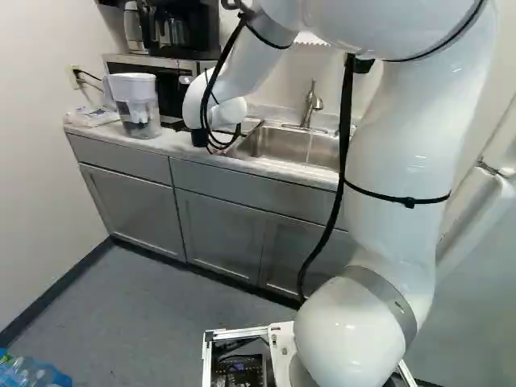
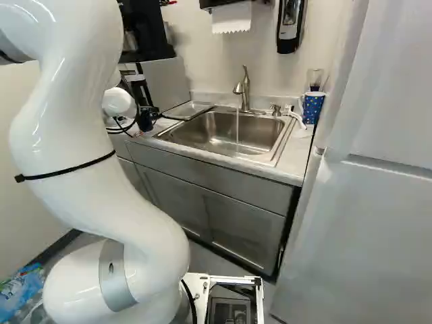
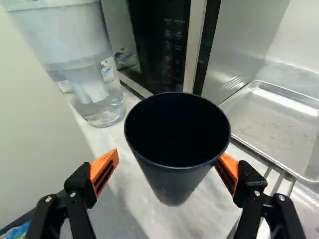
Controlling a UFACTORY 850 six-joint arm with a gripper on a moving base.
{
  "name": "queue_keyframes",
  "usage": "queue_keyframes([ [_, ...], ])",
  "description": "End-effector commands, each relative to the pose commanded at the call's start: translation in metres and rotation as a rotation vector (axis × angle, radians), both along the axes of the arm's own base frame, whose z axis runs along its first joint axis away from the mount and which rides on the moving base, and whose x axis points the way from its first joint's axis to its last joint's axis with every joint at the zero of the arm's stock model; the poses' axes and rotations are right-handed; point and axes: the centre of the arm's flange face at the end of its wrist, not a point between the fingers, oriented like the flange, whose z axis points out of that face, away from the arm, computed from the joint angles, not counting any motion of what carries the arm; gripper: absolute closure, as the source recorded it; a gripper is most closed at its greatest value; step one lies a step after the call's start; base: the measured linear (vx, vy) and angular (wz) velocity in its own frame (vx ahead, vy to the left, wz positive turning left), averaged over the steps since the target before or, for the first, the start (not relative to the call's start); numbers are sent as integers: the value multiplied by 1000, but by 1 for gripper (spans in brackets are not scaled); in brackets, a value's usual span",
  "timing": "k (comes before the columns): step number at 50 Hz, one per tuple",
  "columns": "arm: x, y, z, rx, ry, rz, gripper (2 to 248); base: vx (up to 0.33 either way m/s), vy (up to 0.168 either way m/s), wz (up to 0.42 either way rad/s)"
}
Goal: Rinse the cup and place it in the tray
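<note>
Wrist view — open gap between cup (image 3: 174, 181) and one pad (image 3: 101, 163)

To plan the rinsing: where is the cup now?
In the wrist view, the cup stands on the counter within the open gripper, between the pitcher and the tray.

A: Specify base-view lighting.
B: Bright; glossy highlights on the white arm (image 1: 399, 153).
A: Wrist view?
B: Bright; glare along the metal tray (image 3: 279, 129), soft shadow across the counter (image 3: 204, 214).

the pale countertop (image 3: 202, 214) bears a pitcher (image 3: 79, 59), microwave (image 3: 167, 50) and dark cup (image 3: 174, 177).
</note>
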Motion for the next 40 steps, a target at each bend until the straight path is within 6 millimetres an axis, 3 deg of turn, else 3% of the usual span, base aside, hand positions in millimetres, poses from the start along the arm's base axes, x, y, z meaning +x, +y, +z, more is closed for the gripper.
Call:
queue_keyframes([
  [31,0,0,0,1,-2,0,9,0,0,0],
  [32,0,0,0,1,-2,0,45,0,0,0],
  [36,0,0,0,1,-2,0,45,0,0,0],
  [37,0,0,0,1,-2,0,83,0,0,0],
  [40,0,0,0,1,-2,0,83,0,0,0],
])
